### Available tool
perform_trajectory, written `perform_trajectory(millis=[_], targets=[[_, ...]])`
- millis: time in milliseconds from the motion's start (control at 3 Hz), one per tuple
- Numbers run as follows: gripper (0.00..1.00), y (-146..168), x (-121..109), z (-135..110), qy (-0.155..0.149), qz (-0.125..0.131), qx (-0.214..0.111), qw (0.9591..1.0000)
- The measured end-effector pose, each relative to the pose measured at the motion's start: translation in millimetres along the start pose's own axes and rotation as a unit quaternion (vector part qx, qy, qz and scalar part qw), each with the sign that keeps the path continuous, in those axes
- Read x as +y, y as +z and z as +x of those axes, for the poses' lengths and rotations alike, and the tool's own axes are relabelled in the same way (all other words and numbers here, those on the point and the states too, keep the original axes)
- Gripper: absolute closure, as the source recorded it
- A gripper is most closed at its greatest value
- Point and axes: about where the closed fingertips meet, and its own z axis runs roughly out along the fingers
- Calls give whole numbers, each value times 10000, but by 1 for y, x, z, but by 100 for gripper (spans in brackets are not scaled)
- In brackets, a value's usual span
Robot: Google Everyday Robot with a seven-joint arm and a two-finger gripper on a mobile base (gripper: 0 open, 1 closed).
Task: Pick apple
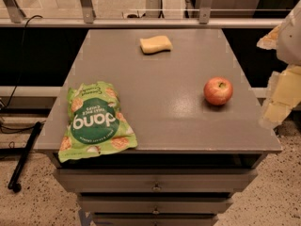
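Note:
The apple (218,91) is small, round and red with a yellowish patch near its stem dimple. It sits upright on the right side of the grey cabinet top (160,74). My gripper (280,95) shows as a pale, blurred shape at the right edge of the camera view. It hangs beyond the cabinet's right edge, to the right of the apple and apart from it. It holds nothing that I can see.
A pale yellow sponge (155,44) lies at the back middle of the top. A green chip bag (95,120) lies at the front left, overhanging the edge. Drawers (155,186) are below the top. A metal rail (141,21) runs behind, and a black pole (24,157) lies on the floor at left.

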Motion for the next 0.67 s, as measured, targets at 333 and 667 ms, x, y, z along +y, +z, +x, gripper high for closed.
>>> perform_trajectory(millis=[333,667], targets=[[0,2,-3,-1,-11,21,-68,10000],[0,19,-18,-4,-52,38,-337,9994]])
